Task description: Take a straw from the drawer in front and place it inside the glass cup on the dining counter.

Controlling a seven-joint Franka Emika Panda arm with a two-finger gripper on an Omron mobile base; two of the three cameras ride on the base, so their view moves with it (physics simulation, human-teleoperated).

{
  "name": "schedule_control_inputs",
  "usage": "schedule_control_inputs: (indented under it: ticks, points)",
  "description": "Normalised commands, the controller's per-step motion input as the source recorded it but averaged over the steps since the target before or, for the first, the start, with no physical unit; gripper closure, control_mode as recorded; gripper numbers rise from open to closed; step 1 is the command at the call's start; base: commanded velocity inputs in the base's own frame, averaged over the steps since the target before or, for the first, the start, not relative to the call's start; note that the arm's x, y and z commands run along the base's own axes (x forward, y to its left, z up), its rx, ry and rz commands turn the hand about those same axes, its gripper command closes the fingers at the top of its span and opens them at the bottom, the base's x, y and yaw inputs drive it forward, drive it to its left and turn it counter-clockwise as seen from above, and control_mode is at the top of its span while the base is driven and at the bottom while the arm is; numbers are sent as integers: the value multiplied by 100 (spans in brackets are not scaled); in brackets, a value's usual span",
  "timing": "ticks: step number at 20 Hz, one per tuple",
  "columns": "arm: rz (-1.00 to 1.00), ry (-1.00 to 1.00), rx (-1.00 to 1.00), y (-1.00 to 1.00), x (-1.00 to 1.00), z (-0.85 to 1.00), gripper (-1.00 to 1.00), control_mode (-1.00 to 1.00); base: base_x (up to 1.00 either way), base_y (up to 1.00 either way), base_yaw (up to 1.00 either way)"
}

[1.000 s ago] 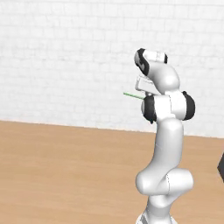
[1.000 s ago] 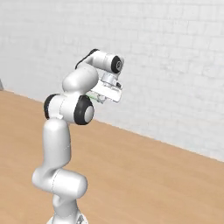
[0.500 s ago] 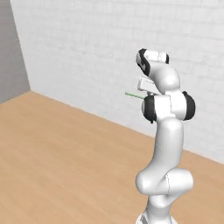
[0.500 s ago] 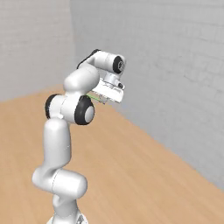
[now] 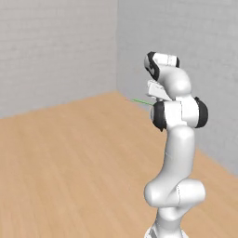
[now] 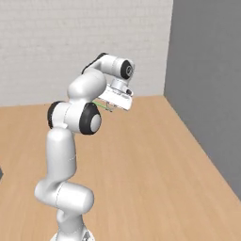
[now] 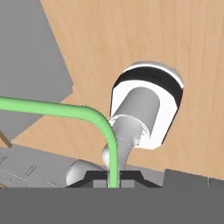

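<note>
My gripper is shut on the straw, a thin bright green stick with a ribbed bend just above the fingertips. The arm is folded high over the base, with the hand tucked close to the upper arm. From the hand the straw pokes out sideways to the left. In the right base view a short green piece of the straw shows beside the hand. The drawer, the glass cup and the dining counter are out of view.
A light wooden floor spreads all around the base. A white brick wall meets a plain grey wall in a room corner ahead. A dark edge shows at the far left.
The whole picture has swung sideways, so the base has turned: the room corner and grey wall have come into view. The arm keeps its folded pose with the straw still gripped.
</note>
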Motion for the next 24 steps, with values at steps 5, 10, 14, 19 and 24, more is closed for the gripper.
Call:
schedule_control_inputs:
  ticks: [5,10,14,19,24]
  points:
    - [0,0,0,0,0,0,100,100,100,0,60]
    - [0,0,0,0,0,0,100,100,100,0,45]
    - [0,0,0,0,0,0,100,100,100,-1,41]
    - [0,0,0,0,0,0,100,100,100,-6,43]
    - [0,0,0,0,0,0,100,100,100,-22,49]
